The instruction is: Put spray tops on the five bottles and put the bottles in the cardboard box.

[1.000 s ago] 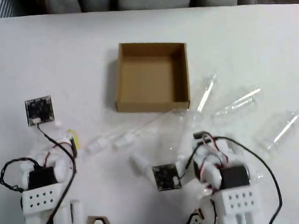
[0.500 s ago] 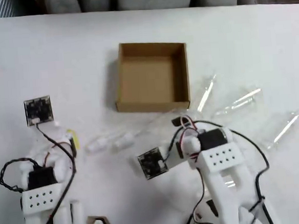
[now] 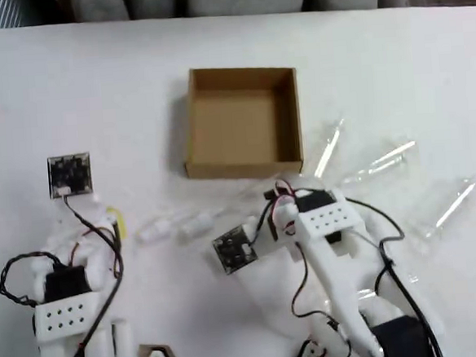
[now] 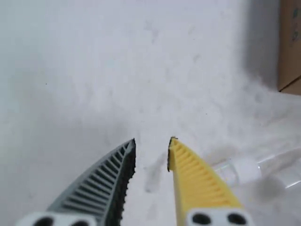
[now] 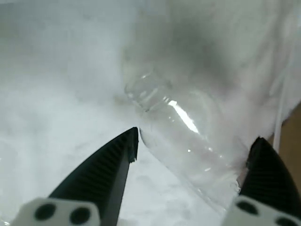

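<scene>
The cardboard box [image 3: 287, 118] sits open-topped near the middle of the white table [image 3: 117, 89], and its whole brown floor is in sight from the high view. None of the bottles or spray tops lies inside its walls.

To the right of the box, three clear bottles lie on their sides on the table, fanned out and apart from one another. The nearest bottle [image 3: 327, 148] lies just beside the box's right wall, the middle bottle [image 3: 380, 164] is farther right, and the outermost bottle [image 3: 446, 205] is well away towards the table's right side. A fourth bottle [image 5: 197, 155] lies on its side under the right arm [image 3: 327, 221], in front of the box, with its open neck bare.

The right hand [image 5: 195, 140] is spread wide, one black finger on each side of this fourth bottle's body. I cannot tell whether either finger touches the plastic. The bottle rests on the table, not lifted.

Two spray tops lie in front of the box's left corner, the left spray top [image 3: 156, 230] and the right spray top [image 3: 197, 223] just beside each other, their thin tubes trailing towards the box.

The left hand [image 4: 151, 141] is low over the table at the lower left, its grey and yellow fingers parted only a little with nothing between them. A white spray collar [image 4: 244, 170] lies just beside the yellow finger [image 4: 197, 183], and a corner of the box shows farther off
</scene>
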Controlling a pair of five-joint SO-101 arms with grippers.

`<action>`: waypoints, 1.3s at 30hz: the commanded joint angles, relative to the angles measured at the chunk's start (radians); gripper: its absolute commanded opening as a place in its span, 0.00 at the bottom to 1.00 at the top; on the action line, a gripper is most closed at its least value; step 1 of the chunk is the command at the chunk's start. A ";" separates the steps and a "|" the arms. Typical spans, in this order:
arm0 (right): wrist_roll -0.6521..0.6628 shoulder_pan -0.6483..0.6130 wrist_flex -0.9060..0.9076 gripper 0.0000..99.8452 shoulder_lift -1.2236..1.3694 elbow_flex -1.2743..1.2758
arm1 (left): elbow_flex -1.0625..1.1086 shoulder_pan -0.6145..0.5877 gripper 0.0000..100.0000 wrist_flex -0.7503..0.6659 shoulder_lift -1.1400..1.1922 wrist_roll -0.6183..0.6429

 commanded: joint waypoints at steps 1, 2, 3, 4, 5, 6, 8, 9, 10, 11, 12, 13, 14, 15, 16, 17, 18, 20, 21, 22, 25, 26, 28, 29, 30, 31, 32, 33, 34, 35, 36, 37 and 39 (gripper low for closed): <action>-0.011 -0.004 -0.035 0.33 0.027 -0.029 | -0.009 -0.007 0.13 -0.029 0.004 -0.014; -0.012 -0.004 -0.041 0.31 0.030 -0.029 | -0.009 -0.007 0.13 -0.029 0.004 -0.014; -0.014 -0.004 -0.047 0.28 0.033 -0.029 | -0.009 -0.007 0.13 -0.029 0.004 -0.014; -0.031 -0.004 -0.056 0.23 0.035 -0.029 | -0.009 -0.007 0.13 -0.029 0.004 -0.014; -0.055 -0.004 -0.070 0.17 0.035 -0.029 | -0.009 -0.007 0.13 -0.029 0.004 -0.014; -0.081 -0.004 -0.090 0.12 0.035 -0.029 | -0.009 -0.007 0.13 -0.029 0.004 -0.014; -0.127 -0.004 -0.133 0.01 0.033 -0.031 | -0.009 -0.007 0.13 -0.029 0.004 -0.014; -0.147 -0.004 -0.154 0.01 0.033 -0.031 | -0.009 -0.007 0.13 -0.029 0.004 -0.014; -0.166 -0.004 -0.174 0.03 0.031 -0.031 | -0.009 -0.007 0.13 -0.029 0.004 -0.014; -0.186 -0.004 -0.188 0.05 0.031 -0.032 | -0.009 -0.007 0.13 -0.029 0.004 -0.014; -0.206 -0.005 -0.197 0.05 0.031 -0.038 | -0.009 -0.007 0.13 -0.029 0.004 -0.014; -0.233 -0.005 -0.197 0.04 0.031 -0.058 | -0.009 -0.007 0.13 -0.029 0.004 -0.012; -0.275 -0.005 -0.196 0.03 0.031 -0.084 | -0.009 -0.007 0.13 -0.029 0.004 -0.011; -0.330 -0.005 -0.196 0.02 0.031 -0.115 | -0.009 -0.007 0.13 -0.029 0.004 -0.009; -0.400 -0.005 -0.193 0.01 0.031 -0.150 | -0.009 -0.007 0.13 -0.029 0.004 -0.009; -0.477 -0.005 -0.183 0.02 0.031 -0.189 | -0.009 -0.007 0.13 -0.029 0.004 -0.008; -0.560 -0.007 -0.163 0.02 0.031 -0.235 | -0.011 -0.007 0.13 -0.029 0.004 -0.008; -0.743 -0.031 -0.101 0.02 0.031 -0.336 | -0.011 -0.007 0.13 -0.029 0.004 -0.006; -0.845 -0.045 -0.061 0.02 0.031 -0.388 | -0.012 -0.007 0.13 -0.029 0.004 -0.006; -0.954 -0.067 -0.024 0.02 0.031 -0.442 | -0.012 -0.007 0.13 -0.029 0.004 -0.006; -1.307 -0.147 0.068 0.02 0.042 -0.592 | -0.012 -0.008 0.13 -0.029 0.004 -0.006; -1.419 -0.180 0.084 0.02 0.042 -0.631 | -0.018 -0.008 0.13 -0.029 0.004 -0.006; -1.599 -0.257 0.081 0.02 0.044 -0.674 | -0.026 -0.042 0.13 -0.028 0.004 -0.005; -1.662 -0.292 0.064 0.02 0.044 -0.686 | -0.032 -0.064 0.13 -0.028 0.004 -0.003; -1.718 -0.326 0.033 0.02 0.044 -0.690 | -0.038 -0.081 0.13 -0.028 0.004 0.003; -1.771 -0.357 -0.008 0.02 0.047 -0.689 | -0.040 -0.099 0.13 -0.028 0.004 0.026; -1.817 -0.381 -0.056 0.02 0.056 -0.680 | -0.048 -0.125 0.13 -0.028 0.004 0.060; -1.861 -0.401 -0.110 0.02 0.077 -0.675 | -0.060 -0.159 0.13 -0.026 0.007 0.098; -1.903 -0.415 -0.163 0.02 0.107 -0.672 | -0.071 -0.199 0.13 -0.025 0.010 0.130; -1.944 -0.424 -0.211 0.02 0.150 -0.675 | -0.078 -0.237 0.13 -0.025 0.012 0.158; -1.978 -0.432 -0.259 0.02 0.199 -0.678 | -0.086 -0.266 0.13 -0.025 0.012 0.175; -2.002 -0.441 -0.306 0.02 0.251 -0.687 | -0.091 -0.285 0.13 -0.021 0.012 0.183; -2.005 -0.463 -0.374 0.02 0.361 -0.723 | -0.094 -0.298 0.13 -0.020 0.012 0.186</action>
